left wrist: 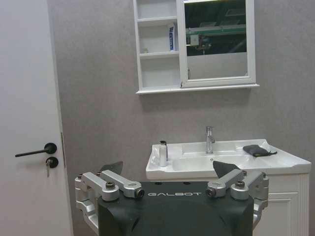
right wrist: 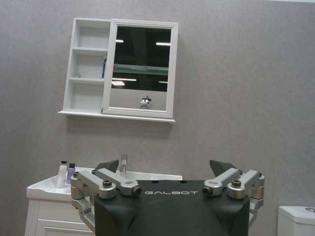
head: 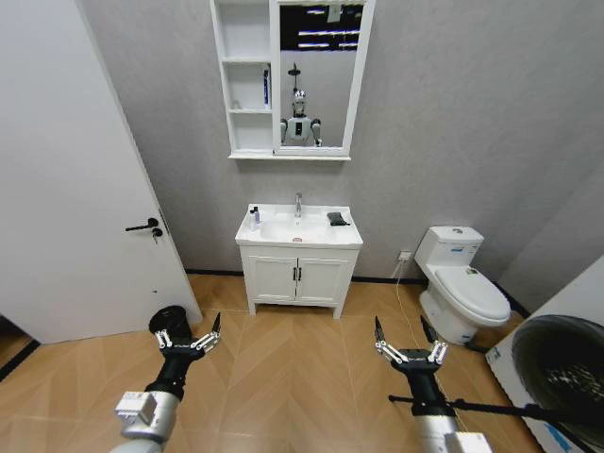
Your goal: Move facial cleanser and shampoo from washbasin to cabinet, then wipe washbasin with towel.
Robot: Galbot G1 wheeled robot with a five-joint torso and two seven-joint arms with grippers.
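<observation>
White gloss all the way down the far wall: the white glossy rectangular washbasin [head: 298, 229] with its chrome faucet [head: 298, 204] sits on a low white two-door vanity [head: 298, 278], well apart from the robot, which stands back on the herringbone wood floor [head: 283, 368]. Both arms are held low and forward, level with each other, a carrying posture that looks suited to approaching rather than reaching. The left gripper [head: 187, 341] has its fingers spread wide and nothing between them, and the right gripper [head: 408, 353] is the same, splayed open and empty. On the basin's left rim the slim white facial cleanser bottle with the black cap [right wrist: 61, 174] stands upright, and just beside it is the small purple shampoo bottle [right wrist: 71, 173] (the two look close enough to touch, though I cannot tell that for sure). Over on the right rim lies the rumpled dark grey-black towel [left wrist: 257, 150], kept clear of the bottles, handy for the wiping step. Above the basin hangs the white cabinet of stacked shelf cubbies [head: 244, 75], joined to a tall white-framed mirror [head: 318, 75]; a slim blue-and-white item [left wrist: 171, 38] already stands on the middle shelf, the others bare. My read: nothing of the task is done yet, and the robot needs to close the gap first.
</observation>
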